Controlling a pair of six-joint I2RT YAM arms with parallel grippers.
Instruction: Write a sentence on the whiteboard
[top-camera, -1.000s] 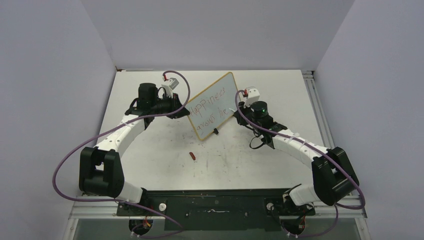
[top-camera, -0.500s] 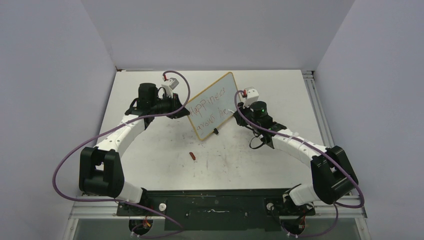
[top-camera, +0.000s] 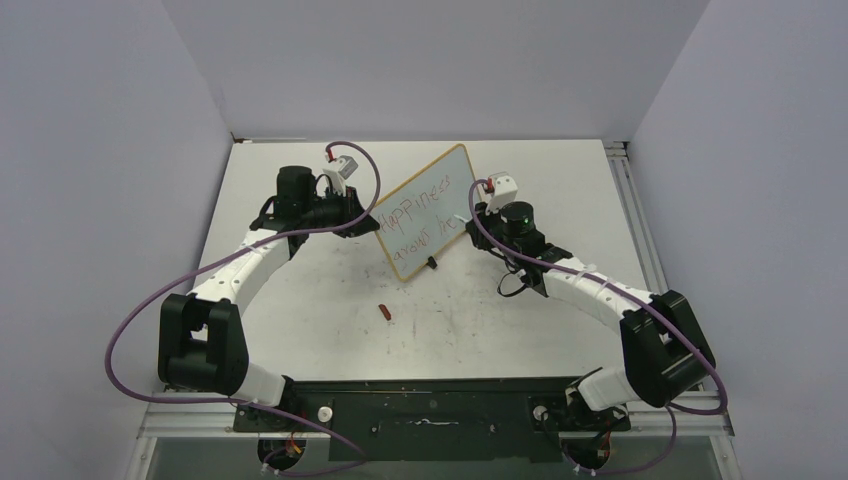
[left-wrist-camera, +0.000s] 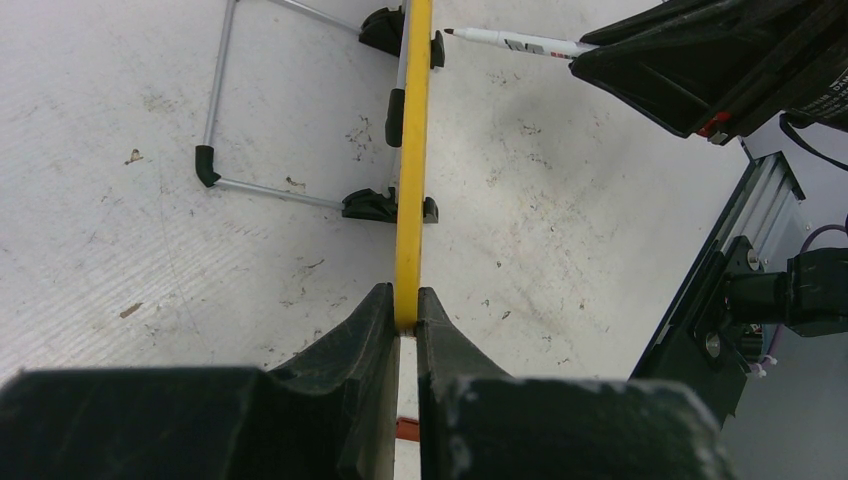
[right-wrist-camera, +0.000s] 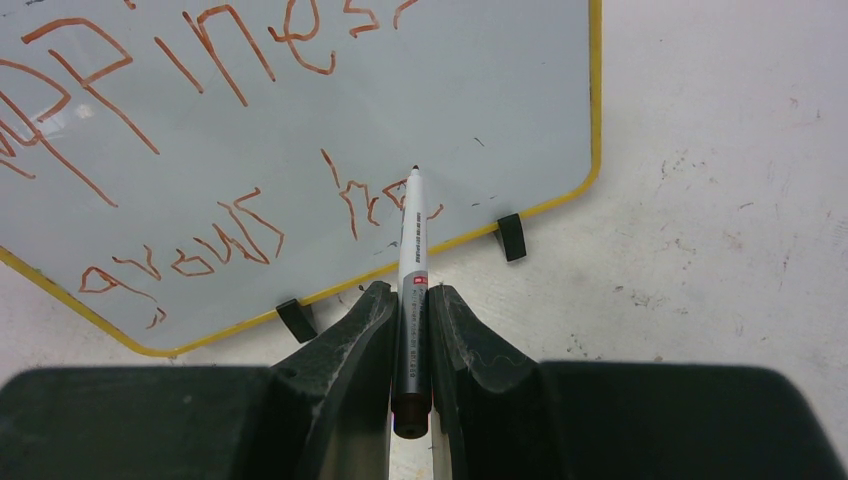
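The whiteboard (top-camera: 425, 210), yellow-framed, stands tilted on black feet at mid-table. Its red sentence (top-camera: 418, 215) runs in two slanted lines, and the right wrist view shows those strokes (right-wrist-camera: 215, 57) close up. My left gripper (left-wrist-camera: 405, 300) is shut on the board's yellow frame (left-wrist-camera: 412, 180), at its left edge (top-camera: 372, 218) in the top view. My right gripper (right-wrist-camera: 411, 295) is shut on a grey marker (right-wrist-camera: 412, 250). The marker's tip sits at the board face just right of the lower line's last letters. I cannot tell whether it touches. The marker (left-wrist-camera: 520, 43) also shows beyond the board.
A small red marker cap (top-camera: 386, 312) lies on the table in front of the board. The board's wire stand (left-wrist-camera: 215, 100) rests behind it. Scuff marks dot the tabletop. A rail (top-camera: 635, 215) runs along the table's right edge.
The right arm's elbow has eased slightly to the left. The board and the left arm have not moved.
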